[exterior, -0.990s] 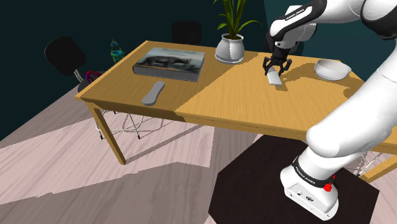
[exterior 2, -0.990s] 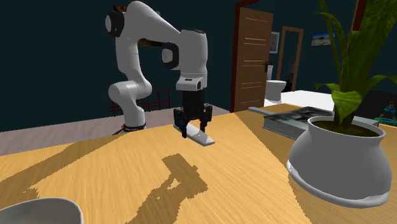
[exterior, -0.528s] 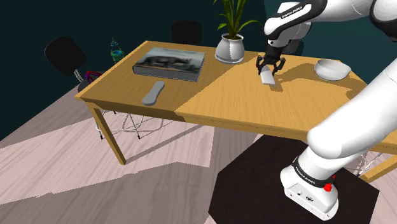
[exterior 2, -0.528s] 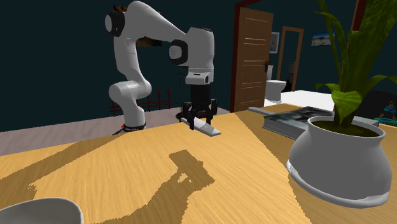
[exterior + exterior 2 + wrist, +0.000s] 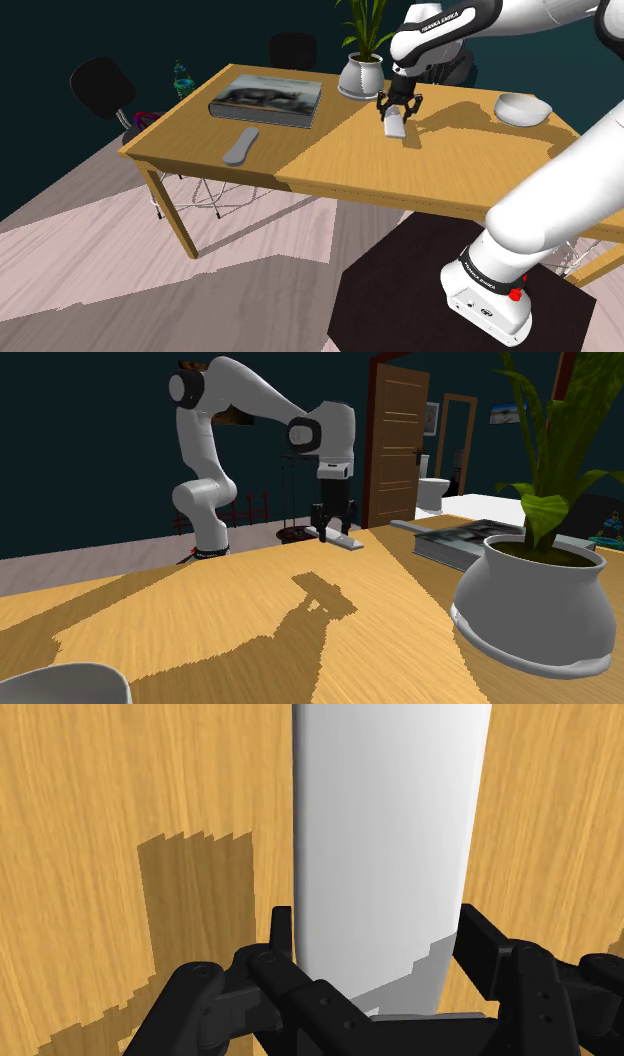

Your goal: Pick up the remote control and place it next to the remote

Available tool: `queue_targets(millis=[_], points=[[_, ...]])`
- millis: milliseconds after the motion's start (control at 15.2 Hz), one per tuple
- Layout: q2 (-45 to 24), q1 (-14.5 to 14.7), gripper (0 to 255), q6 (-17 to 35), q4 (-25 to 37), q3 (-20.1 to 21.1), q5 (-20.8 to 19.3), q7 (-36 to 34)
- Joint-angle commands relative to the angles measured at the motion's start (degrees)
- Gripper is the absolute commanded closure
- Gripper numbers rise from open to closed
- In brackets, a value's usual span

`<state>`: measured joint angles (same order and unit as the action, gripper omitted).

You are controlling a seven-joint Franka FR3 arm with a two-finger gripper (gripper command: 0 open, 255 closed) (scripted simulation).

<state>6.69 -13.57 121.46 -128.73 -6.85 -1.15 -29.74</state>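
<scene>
Shoulder view — remote control [image 5: 396, 127] in gripper [image 5: 398, 111], above open tabletop [image 5: 400, 168]

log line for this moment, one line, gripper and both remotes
gripper: shut on white remote | white remote: lifted off table | grey remote: on table near book | placement: not yet done

Pale remote control [image 5: 396, 126] in black fingers [image 5: 384, 106] over wooden table [image 5: 350, 160]
</scene>
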Motion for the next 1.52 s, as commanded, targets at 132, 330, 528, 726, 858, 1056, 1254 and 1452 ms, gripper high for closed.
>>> queue_targets(millis=[132, 330, 528, 726, 858, 1056, 1254, 1452], points=[[-0.5, 2.7, 255, -0.2, 0.7, 3.2, 0.6, -5.6], [-1.5, 4.6, 255, -0.4, 1.8, 5.6, 0.9, -9.8], [-2.9, 6.6, 255, -0.6, 3.5, 7.9, 1.2, -13.9], [-4.8, 8.6, 255, -1.0, 5.7, 10.1, 1.3, -18.0], [-6.3, 9.9, 255, -1.3, 7.6, 11.4, 1.3, -20.7], [-8.9, 11.8, 255, -2.0, 10.8, 13.4, 1.0, -24.7], [-11.9, 13.8, 255, -2.8, 14.6, 15.1, 0.5, -28.7], [-15.4, 15.9, 255, -3.9, 19.1, 16.6, -0.3, -32.5]])
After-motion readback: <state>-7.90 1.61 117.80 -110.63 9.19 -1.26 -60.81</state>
